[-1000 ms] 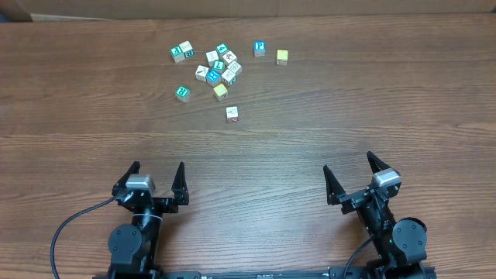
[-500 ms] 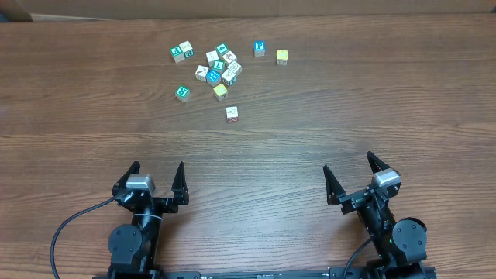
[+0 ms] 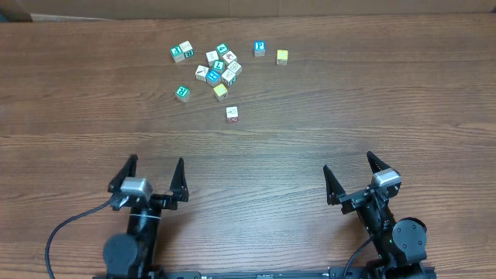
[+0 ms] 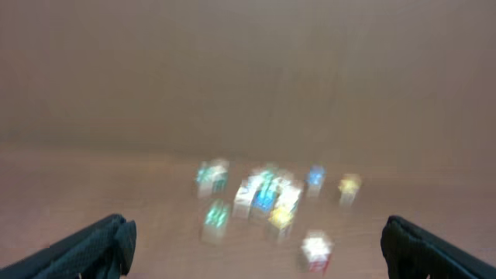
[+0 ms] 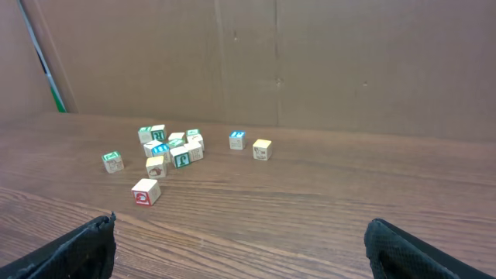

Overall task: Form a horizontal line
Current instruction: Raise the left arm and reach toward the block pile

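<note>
Both jaws spread: left gripper (image 3: 156,162), right gripper (image 3: 348,163); letter cubes (image 3: 215,74) mostly bunched together, a few apart.

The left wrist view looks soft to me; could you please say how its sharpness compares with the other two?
Left wrist view: heavily blurred, the cubes only coloured smudges, no letters readable. Right wrist view: sharp, cube edges and small shadows clear. Overhead view: sharp and evenly lit, the table grain crisp, no glare.
</note>
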